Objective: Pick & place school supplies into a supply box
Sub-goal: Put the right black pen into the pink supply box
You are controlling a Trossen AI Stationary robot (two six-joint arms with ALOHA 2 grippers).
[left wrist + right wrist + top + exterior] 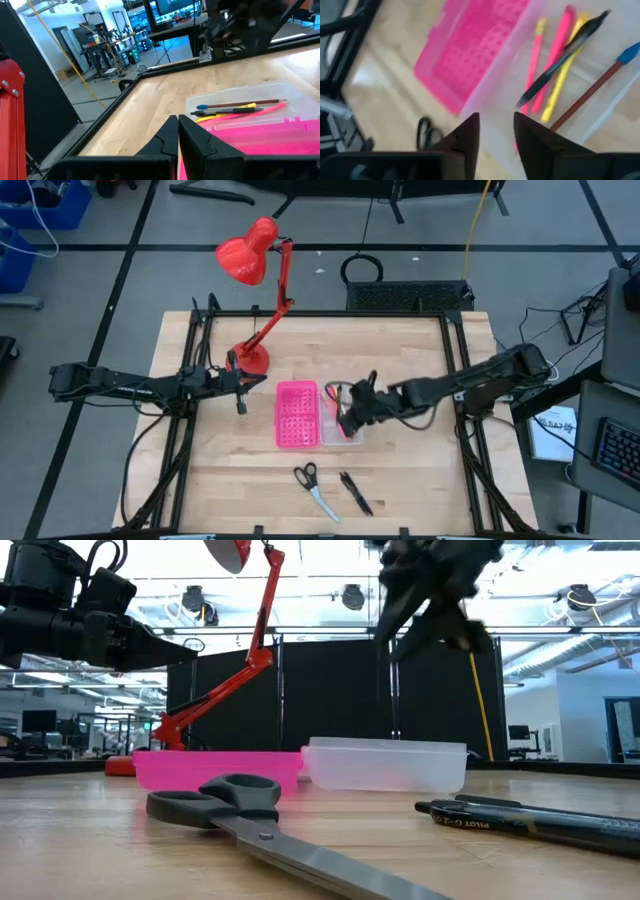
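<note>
Pen [530,817] on table [90,850] reads "PILOT G-2".

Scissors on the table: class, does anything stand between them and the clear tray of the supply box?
Nothing visible does. The scissors lie on bare wood in front of the clear tray; the black pen lies beside them, off that path.
</note>
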